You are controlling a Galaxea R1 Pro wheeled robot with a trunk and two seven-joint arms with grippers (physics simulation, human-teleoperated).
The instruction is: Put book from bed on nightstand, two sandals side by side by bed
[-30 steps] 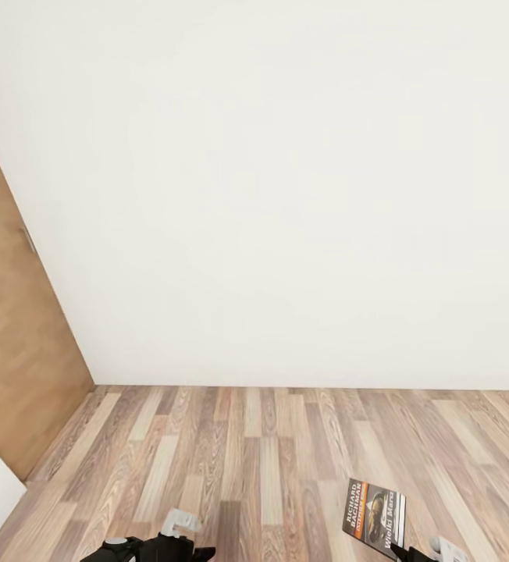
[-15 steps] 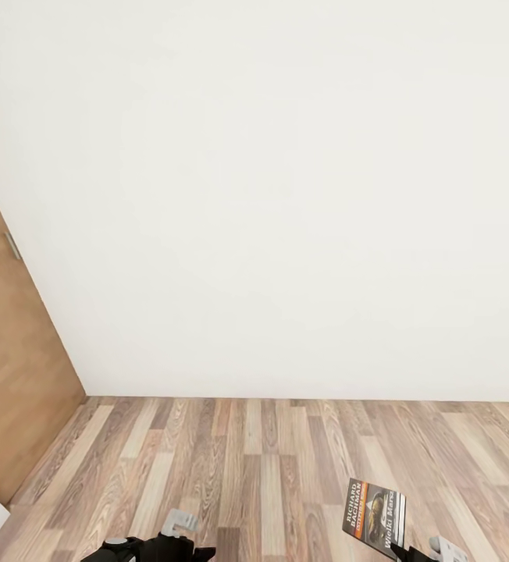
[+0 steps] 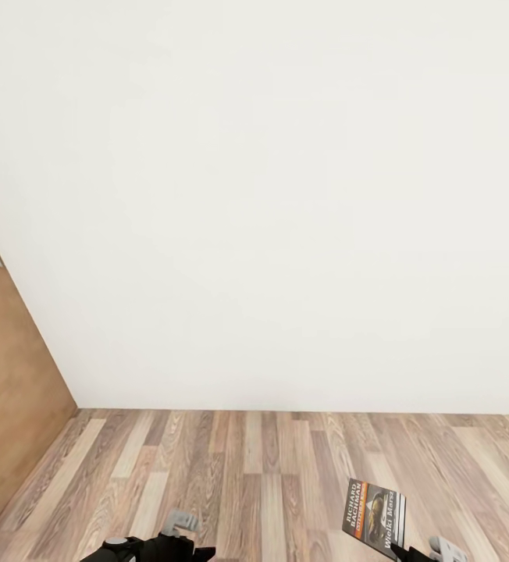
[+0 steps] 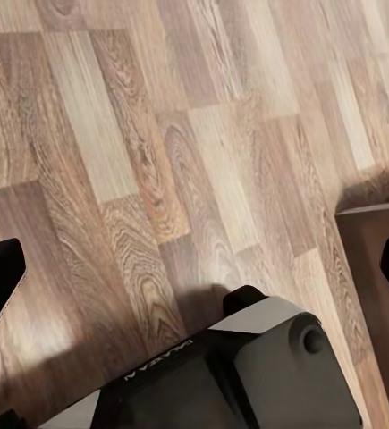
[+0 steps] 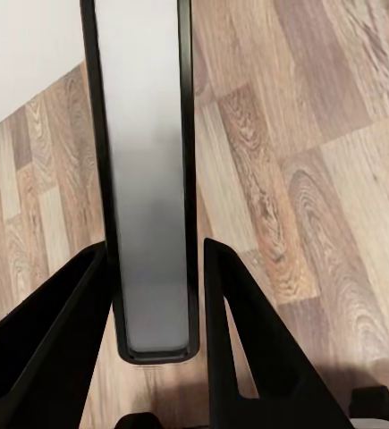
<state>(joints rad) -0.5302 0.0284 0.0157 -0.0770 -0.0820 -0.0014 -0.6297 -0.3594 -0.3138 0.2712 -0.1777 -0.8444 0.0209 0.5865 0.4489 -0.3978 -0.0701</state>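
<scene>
One book [image 3: 374, 515] clamped upright in right claw [image 5: 154, 295]; left claw [image 4: 194, 277] spread wide, empty, above floor [image 3: 270, 468].

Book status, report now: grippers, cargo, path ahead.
Right gripper shut on the book, held upright above the plank floor. Left gripper open, empty. White wall ahead, brown door at left.

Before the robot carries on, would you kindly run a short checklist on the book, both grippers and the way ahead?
1. Book held by right gripper: ok, its edge sits between the fingers.
2. Grip depth: cannot tell; the hold is near one end of the book.
3. Left gripper free: ok, open with bare wood floor between its fingers.
4. Nightstand in sight: not ok; ahead are a white wall and a brown door.
5. Floor ahead free of obstacles: ok.
</scene>
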